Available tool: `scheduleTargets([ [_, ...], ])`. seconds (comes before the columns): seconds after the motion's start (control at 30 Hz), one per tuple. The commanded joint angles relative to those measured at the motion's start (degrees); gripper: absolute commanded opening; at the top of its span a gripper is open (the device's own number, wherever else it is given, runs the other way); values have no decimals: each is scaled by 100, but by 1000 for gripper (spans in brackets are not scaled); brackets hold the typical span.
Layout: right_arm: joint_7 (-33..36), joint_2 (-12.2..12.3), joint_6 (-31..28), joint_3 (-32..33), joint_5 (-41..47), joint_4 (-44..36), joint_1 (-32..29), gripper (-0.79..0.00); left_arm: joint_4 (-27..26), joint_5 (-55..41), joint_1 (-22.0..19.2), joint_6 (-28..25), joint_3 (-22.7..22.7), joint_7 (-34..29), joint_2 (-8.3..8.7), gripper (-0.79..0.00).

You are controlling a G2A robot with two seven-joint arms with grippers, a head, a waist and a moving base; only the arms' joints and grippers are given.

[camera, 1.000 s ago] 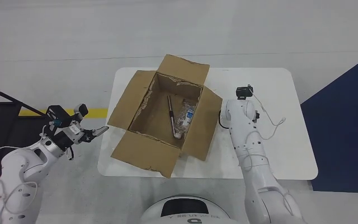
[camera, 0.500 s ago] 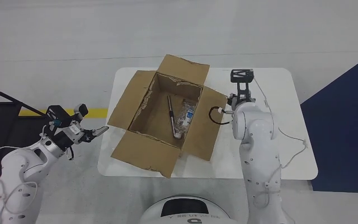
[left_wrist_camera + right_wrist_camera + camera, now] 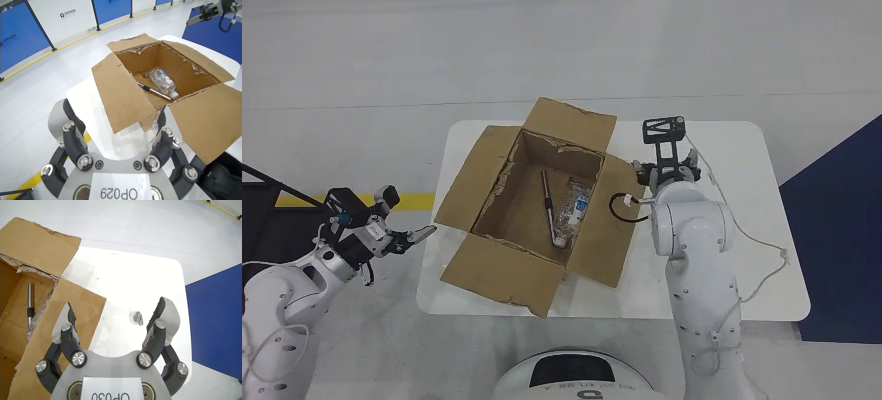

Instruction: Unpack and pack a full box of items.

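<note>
Left tool, jaws apart and empty, hangs off the desk's left edge. Mid-desk, the open box holds a bottle and a metal rod side by side. Right of it, the right tool, jaws apart, hangs over a small metal disc

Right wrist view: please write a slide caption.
Right gripper, jaws open, above a table holding a metal part, beside an open box.
</note>
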Motion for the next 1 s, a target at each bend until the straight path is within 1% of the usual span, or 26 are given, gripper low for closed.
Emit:
scheduleTargets([
  [0.0,-605,-3,-474,88,1313,8,14,0,0,0,0,0,0,0,0,0],
  [0.03,-689,11,-739,77,1378,110,90,0,0,0,0,0,0,0,0,0],
  [0.1,-720,10,-1117,-207,1393,284,348,0,0,0,0,0,0,0,0,0],
  [0.23,-510,-43,-1749,-977,1517,871,1010,0,0,0,0,0,0,0,0,0],
  [0.33,-324,-109,-1948,-1448,1579,1590,1559,0,0,0,0,0,0,0,0,0],
  [0.4,-217,-165,-1934,-1663,1687,2112,1913,0,0,0,0,0,0,0,0,0],
  [0.97,-210,-174,-1911,-1682,1703,2179,1970,0,0,0,0,0,0,0,0,0],
])
